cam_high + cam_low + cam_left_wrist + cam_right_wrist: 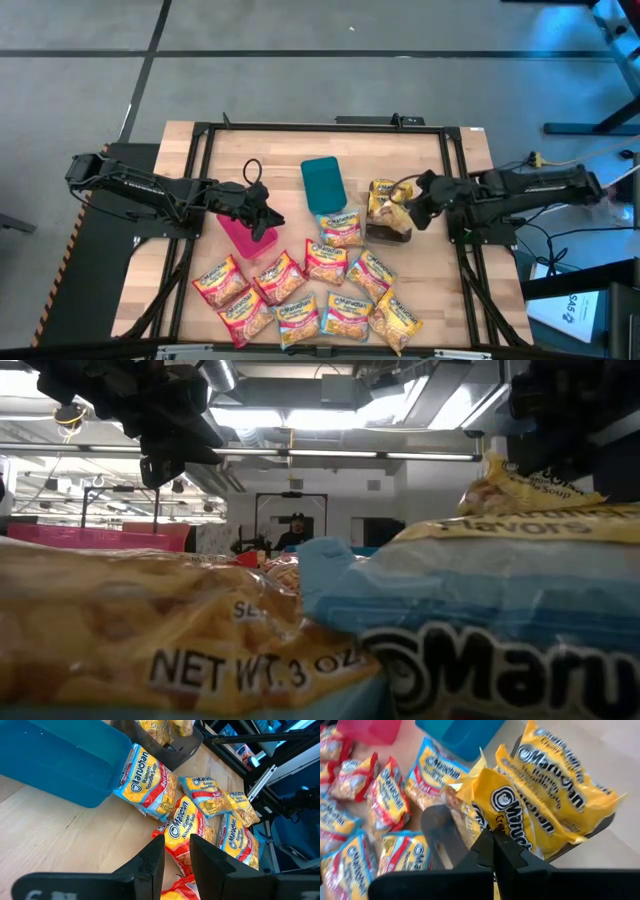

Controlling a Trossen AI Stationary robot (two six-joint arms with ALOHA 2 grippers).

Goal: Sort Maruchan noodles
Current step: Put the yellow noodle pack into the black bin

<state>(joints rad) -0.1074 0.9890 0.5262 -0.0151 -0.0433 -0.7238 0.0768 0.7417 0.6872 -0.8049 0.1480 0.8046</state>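
Observation:
Several Maruchan noodle packets in red, yellow and blue wrappers lie flat on the near half of the wooden table. One packet lies against the near end of the teal bin. Yellow packets stand tilted in the dark grey bin. My right gripper is shut just over that bin, its tips at one yellow packet. Over the pink bin, my left gripper is open with nothing between its fingers. My right gripper slants down from the table's right side, its shut fingertips at the edge of a yellow packet over the grey bin. I cannot tell whether they touch it.
The three bins stand in a row across the table's middle: pink on the left, teal in the centre, dark grey on the right. A black metal frame runs round the table. Bare wood shows on the far half, behind the bins.

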